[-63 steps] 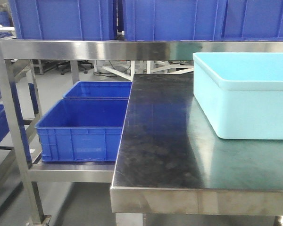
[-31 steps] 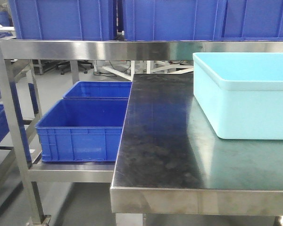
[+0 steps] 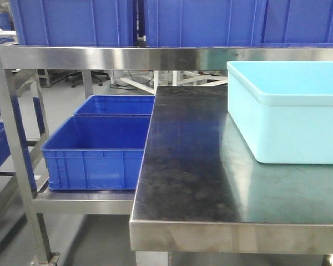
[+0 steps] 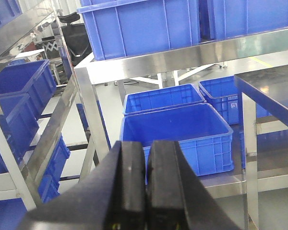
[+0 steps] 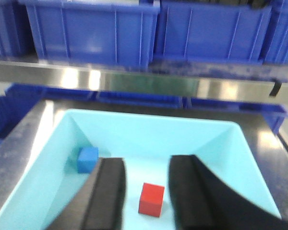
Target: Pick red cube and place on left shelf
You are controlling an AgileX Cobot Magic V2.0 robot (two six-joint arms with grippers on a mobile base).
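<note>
The red cube (image 5: 151, 199) lies on the floor of the light blue tub (image 5: 48, 158), seen in the right wrist view. My right gripper (image 5: 147, 165) points toward it from a distance, open, and the cube shows in the gap between the two black fingers (image 5: 108, 191), untouched. The left shelf (image 3: 83, 202) is the low steel shelf left of the table, carrying blue crates (image 3: 94, 149). My left gripper (image 4: 146, 146) is shut with nothing in it and looks toward that shelf (image 4: 264, 175) from a distance. Neither gripper appears in the front view.
A blue cube (image 5: 88, 159) sits in the tub near its left wall. The tub (image 3: 288, 111) stands on the right of the dark steel table (image 3: 183, 166). An upper steel shelf (image 3: 155, 57) holds large blue crates (image 3: 200, 22). Steel posts (image 3: 16, 149) frame the left shelf.
</note>
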